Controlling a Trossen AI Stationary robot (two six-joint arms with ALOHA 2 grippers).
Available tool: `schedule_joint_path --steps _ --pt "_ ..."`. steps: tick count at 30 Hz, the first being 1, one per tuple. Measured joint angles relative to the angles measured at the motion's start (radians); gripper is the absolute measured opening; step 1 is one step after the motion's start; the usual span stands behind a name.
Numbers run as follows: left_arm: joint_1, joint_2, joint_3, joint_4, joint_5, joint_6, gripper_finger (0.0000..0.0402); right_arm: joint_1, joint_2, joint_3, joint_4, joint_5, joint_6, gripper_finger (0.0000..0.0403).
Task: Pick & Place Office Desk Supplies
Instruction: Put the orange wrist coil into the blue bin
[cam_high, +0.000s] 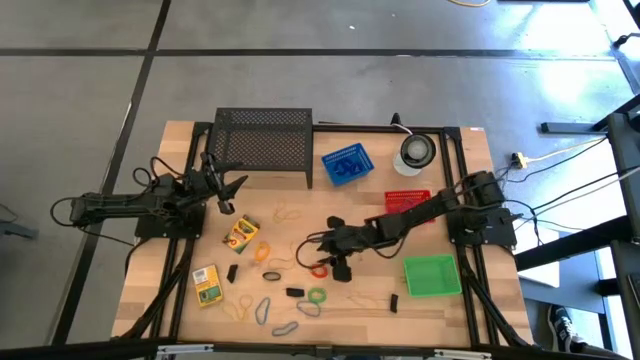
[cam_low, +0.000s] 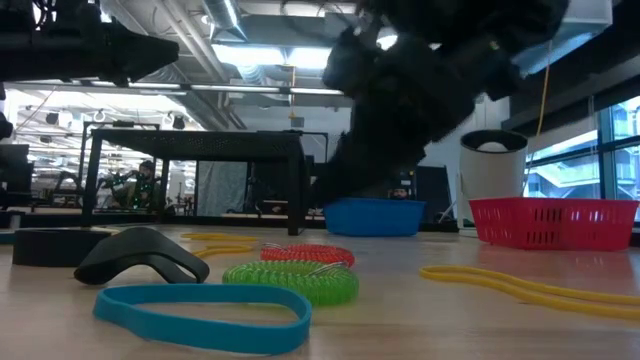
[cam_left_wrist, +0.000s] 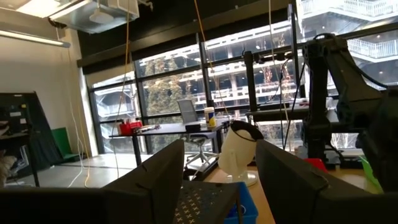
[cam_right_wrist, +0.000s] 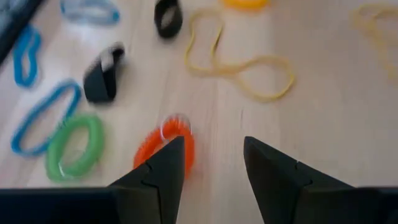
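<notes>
Table: wooden top strewn with bands and clips.
Right gripper: held parted, empty, over orange coil.
Left gripper: raised, half open, empty.

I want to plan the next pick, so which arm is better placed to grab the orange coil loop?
Right. The right gripper hangs open just above the orange coil loop, while the left gripper waits raised near the mesh rack.
</notes>
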Motion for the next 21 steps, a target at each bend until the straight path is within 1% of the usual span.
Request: schedule_joint_path --steps 7,11,14,17,21 --pt "0.000 0.000 0.000 0.003 0.005 0.000 0.0194 -0.010 0.065 0.121 -0.143 -0.109 -0.120 0.0165" --pt "0.000 0.000 0.000 0.003 0.005 0.000 0.0194 -0.010 0.097 0.165 -0.208 -0.128 -0.190 0.0165" --pt "0.000 0.000 0.000 0.003 0.005 0.000 0.0194 -0.010 0.110 0.188 -0.239 -0.098 -0.255 0.0165" --pt "0.000 0.000 0.000 0.003 0.006 0.000 0.0194 -0.015 0.112 0.200 -0.259 -0.038 -0.336 0.0165" --pt "0.000 0.000 0.000 0.004 0.005 0.000 0.0194 -0.022 0.111 0.201 -0.307 0.017 -0.377 0.0165"
